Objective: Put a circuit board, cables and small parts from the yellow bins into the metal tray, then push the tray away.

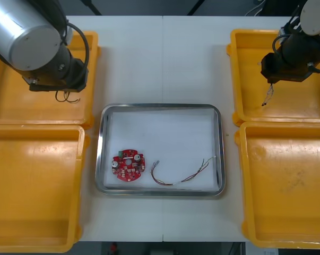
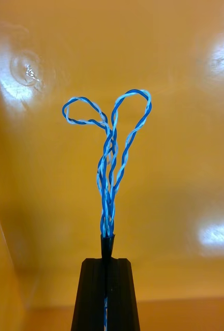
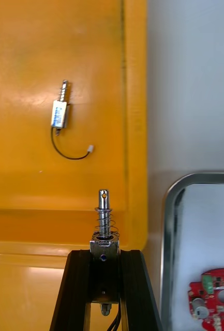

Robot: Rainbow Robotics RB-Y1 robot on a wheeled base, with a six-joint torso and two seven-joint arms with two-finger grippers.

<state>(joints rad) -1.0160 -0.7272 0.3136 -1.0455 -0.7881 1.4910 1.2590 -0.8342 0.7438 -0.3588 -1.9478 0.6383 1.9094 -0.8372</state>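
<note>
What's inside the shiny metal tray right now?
A round red circuit board and a red and yellow cable lie on its white lining. The left gripper and right gripper hang over the far yellow bins, so nothing inside is covered.

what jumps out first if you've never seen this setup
A metal tray at the table's middle holds a round red circuit board and a red and yellow cable. The right gripper, over the far right yellow bin, is shut on a twisted blue and white cable. The left gripper, over the far left yellow bin, is shut on a small metal part.
</note>
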